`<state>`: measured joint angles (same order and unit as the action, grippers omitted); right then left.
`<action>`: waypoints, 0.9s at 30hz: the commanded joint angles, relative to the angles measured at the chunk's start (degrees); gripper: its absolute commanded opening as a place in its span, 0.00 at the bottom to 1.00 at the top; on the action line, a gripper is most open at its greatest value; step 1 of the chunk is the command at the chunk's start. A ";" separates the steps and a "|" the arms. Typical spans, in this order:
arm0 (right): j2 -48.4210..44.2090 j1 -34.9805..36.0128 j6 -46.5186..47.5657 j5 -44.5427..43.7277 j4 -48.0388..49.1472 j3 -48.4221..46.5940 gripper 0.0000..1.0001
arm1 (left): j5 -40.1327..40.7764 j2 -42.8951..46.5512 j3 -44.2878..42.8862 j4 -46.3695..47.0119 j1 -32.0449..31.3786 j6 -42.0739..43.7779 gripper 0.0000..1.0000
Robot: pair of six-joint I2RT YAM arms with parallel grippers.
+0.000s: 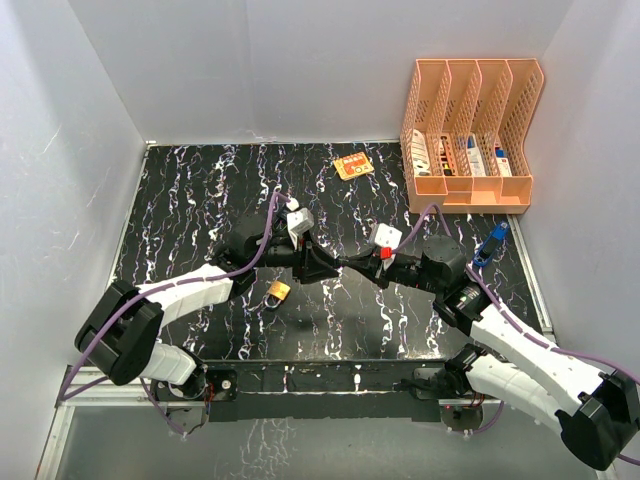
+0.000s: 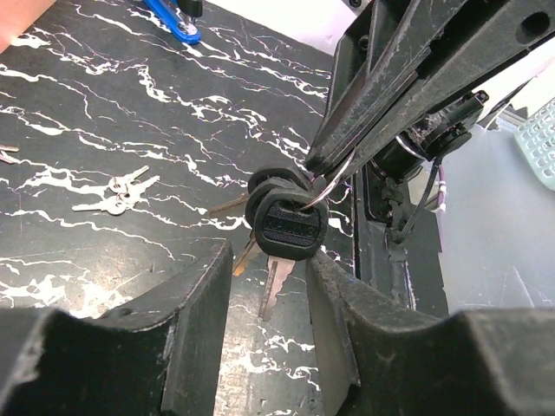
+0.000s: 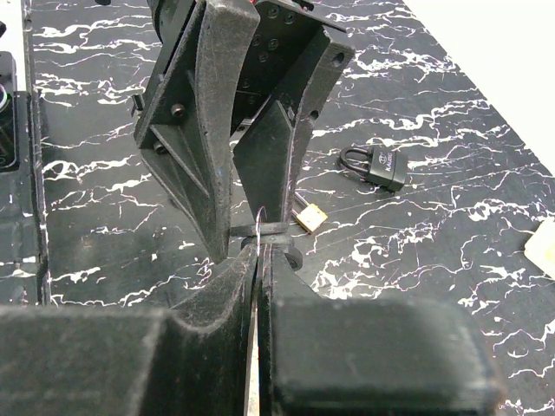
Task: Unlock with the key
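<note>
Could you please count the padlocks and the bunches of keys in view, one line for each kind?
Padlocks: 2 (brass padlock, black padlock)
Key bunches: 2 (black-headed bunch, silver bunch)
Total: 4

- Key bunch [image 2: 290,227]: black plastic heads on a wire ring, hanging with blades pointing down toward the tabletop [image 1: 200,200].
- Brass padlock [image 1: 278,292]: lying on the tabletop near the keys.
- Black padlock [image 3: 379,165]: lying flat, apart from the brass one.
</note>
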<state>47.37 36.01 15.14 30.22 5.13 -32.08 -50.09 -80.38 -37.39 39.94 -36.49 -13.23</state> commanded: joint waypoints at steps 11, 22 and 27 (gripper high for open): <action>-0.52 0.34 0.16 0.46 4.44 -1.90 0.00 | -0.63 -1.18 2.25 4.07 0.37 0.15 0.25; -0.70 0.34 -0.66 -0.15 4.18 -1.67 0.00 | 0.45 -0.17 2.34 3.38 0.36 0.14 0.02; -1.10 0.37 -1.35 -0.57 4.05 -1.33 0.00 | 2.00 0.99 2.69 2.67 0.28 0.31 0.00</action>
<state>47.35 35.99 14.90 29.19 5.85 -32.08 -49.93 -81.97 -35.42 41.98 -36.51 -13.65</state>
